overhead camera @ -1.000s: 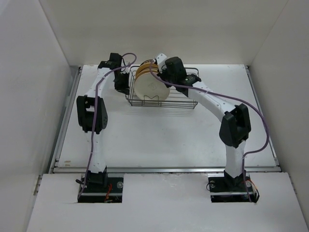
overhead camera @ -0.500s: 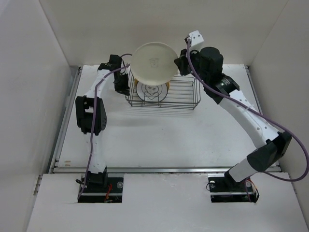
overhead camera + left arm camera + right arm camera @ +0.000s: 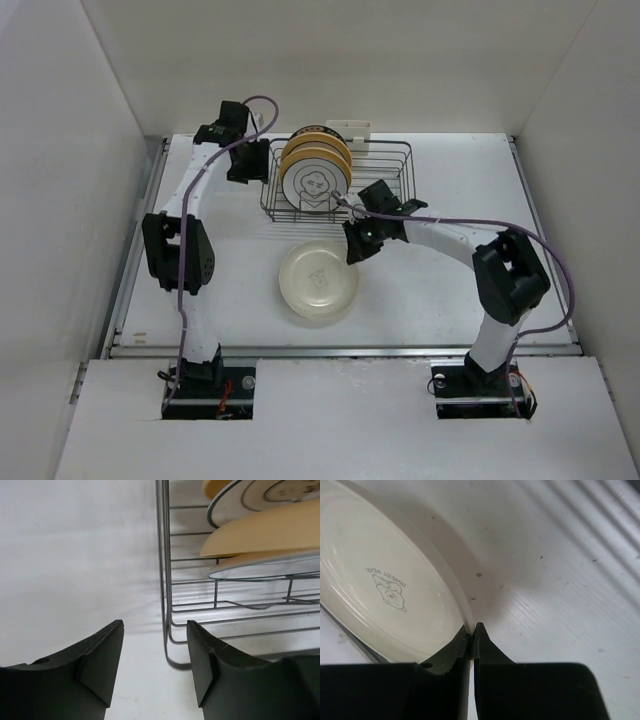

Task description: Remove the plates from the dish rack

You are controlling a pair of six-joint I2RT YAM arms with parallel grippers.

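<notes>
The cream plate (image 3: pixel 318 279) is held just above the table in front of the dish rack (image 3: pixel 385 192). My right gripper (image 3: pixel 352 245) is shut on its right rim; the right wrist view shows the thin rim pinched between the fingers (image 3: pixel 472 627) and the plate's bear motif (image 3: pixel 385 595). Several plates (image 3: pixel 315 172) stand in the rack's left part: yellow-orange ones behind a white one with a centre motif. My left gripper (image 3: pixel 245 165) is open and empty at the rack's left end; its wrist view shows the rack's wire corner (image 3: pixel 165 580) between the fingers and the plates (image 3: pixel 270 530) beyond.
A small white plastic holder (image 3: pixel 350 127) is clipped on the rack's far side. White walls enclose the table on the left, back and right. The right half of the rack holds no plates.
My right arm has brought the cream plate from high above the rack down to just above the table in front of it. The left arm has shifted slightly by the rack's left end.
</notes>
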